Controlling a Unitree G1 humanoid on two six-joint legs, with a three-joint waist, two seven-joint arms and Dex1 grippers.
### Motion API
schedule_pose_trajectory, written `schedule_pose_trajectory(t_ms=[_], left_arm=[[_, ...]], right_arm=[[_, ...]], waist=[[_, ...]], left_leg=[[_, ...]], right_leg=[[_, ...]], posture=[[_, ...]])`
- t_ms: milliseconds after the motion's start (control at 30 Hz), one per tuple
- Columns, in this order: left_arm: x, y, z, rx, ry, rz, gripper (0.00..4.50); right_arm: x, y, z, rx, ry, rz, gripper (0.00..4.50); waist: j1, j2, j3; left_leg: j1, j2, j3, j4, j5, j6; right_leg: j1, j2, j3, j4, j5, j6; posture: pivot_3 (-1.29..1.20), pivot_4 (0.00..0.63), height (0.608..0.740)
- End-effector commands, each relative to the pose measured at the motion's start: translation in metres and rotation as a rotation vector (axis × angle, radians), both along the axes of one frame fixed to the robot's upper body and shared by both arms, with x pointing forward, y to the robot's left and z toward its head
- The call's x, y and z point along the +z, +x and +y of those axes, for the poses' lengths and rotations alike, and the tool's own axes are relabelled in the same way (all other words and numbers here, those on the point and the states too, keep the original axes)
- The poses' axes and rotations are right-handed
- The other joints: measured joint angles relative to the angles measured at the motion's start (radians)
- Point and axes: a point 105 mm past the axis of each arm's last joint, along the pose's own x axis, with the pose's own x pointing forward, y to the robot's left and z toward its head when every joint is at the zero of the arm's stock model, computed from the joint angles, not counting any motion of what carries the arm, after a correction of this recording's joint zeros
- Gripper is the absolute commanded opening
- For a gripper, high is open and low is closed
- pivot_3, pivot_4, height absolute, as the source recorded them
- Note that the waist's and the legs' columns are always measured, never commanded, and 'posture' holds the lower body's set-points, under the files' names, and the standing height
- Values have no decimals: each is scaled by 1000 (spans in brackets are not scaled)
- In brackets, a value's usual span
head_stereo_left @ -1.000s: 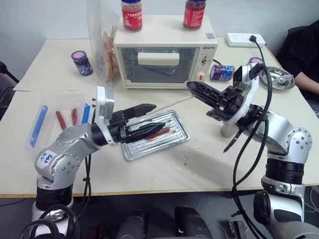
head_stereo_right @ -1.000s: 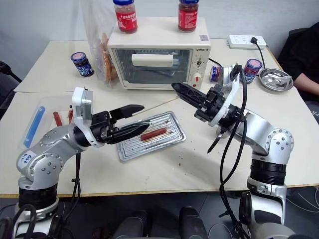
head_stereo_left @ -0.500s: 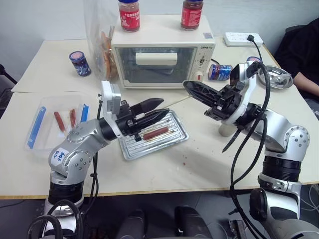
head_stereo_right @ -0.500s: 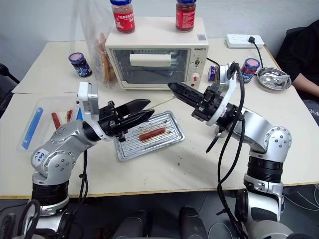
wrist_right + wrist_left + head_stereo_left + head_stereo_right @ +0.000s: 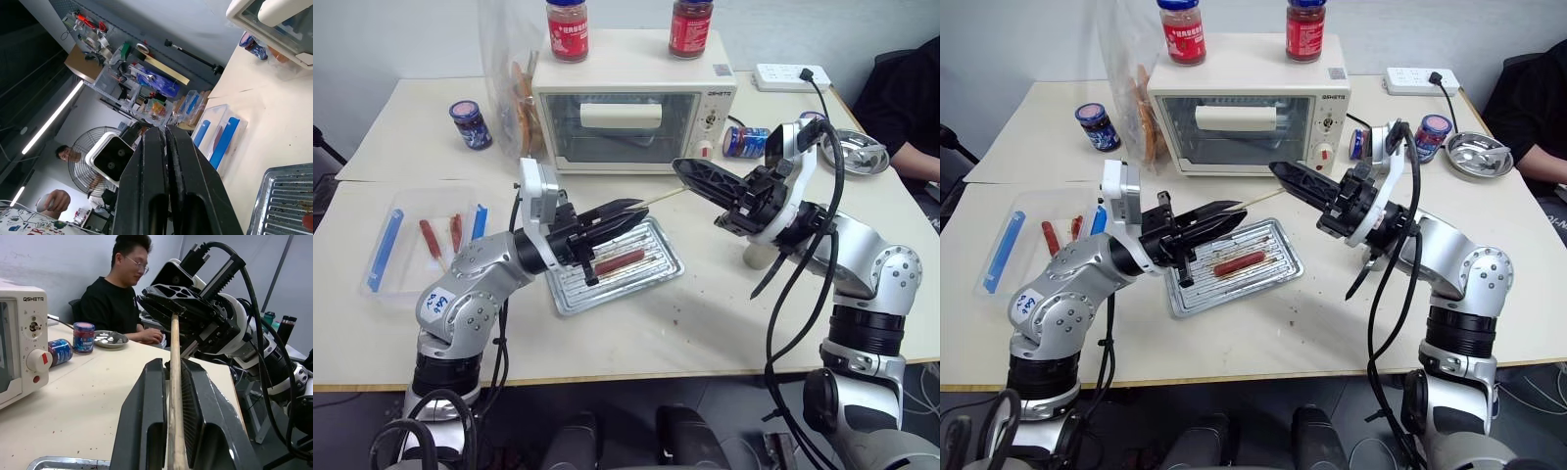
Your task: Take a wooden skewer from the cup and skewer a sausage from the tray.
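The wooden skewer (image 5: 666, 196) spans the gap between my two grippers above the tray's far edge. My left gripper (image 5: 641, 208) is shut on its near end. In the left wrist view the stick (image 5: 173, 347) runs up between the two fingers into my right gripper (image 5: 168, 303). My right gripper (image 5: 680, 168) is shut on the far end. The sausage (image 5: 619, 261) lies without a stick on the ribbed silver tray (image 5: 570, 299), below my left gripper. The cup is hidden behind my right arm.
A toaster oven (image 5: 631, 117) with two red jars on top stands behind the tray. At the left is a clear box (image 5: 401, 284) holding red sausages on sticks. A steel bowl (image 5: 862, 152), a power strip (image 5: 793, 76) and a seated person (image 5: 911, 108) are at the right. A pale rounded object (image 5: 759, 258) sits under my right forearm.
My left gripper was open above the tray. It has risen a little toward the right gripper and shut on the skewer's free end. The right gripper has stayed still.
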Motion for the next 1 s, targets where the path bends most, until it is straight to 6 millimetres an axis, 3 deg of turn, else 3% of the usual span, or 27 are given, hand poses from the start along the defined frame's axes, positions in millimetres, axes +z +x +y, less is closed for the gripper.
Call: schedule_pose_trajectory(t_ms=[33,367,667,833,1000], left_arm=[[9,-2,-1,0,-15,-47,497],[12,-4,-3,-21,-23,-42,497],[14,-7,-4,-35,-24,-43,2528],[14,-9,-3,-46,-30,-40,2528],[16,-9,-2,-52,-49,-39,1504]], right_arm=[[12,-6,-4,5,19,-50,0],[8,-7,-5,1,5,-45,0],[8,-7,-6,4,0,-48,0],[9,-6,-6,4,1,-47,0],[8,-7,-6,3,3,-46,0]], waist=[[0,0,0],[0,0,0],[0,0,0],[0,0,0],[0,0,0]], left_leg=[[0,0,0,0,0,0],[0,0,0,0,0,0],[0,0,0,0,0,0],[0,0,0,0,0,0],[0,0,0,0,0,0]], right_leg=[[0,0,0,0,0,0],[0,0,0,0,0,0],[0,0,0,0,0,0],[0,0,0,0,0,0],[0,0,0,0,0,0]], posture=[[0,150,740],[0,150,740],[0,150,740],[0,150,740],[0,150,740]])
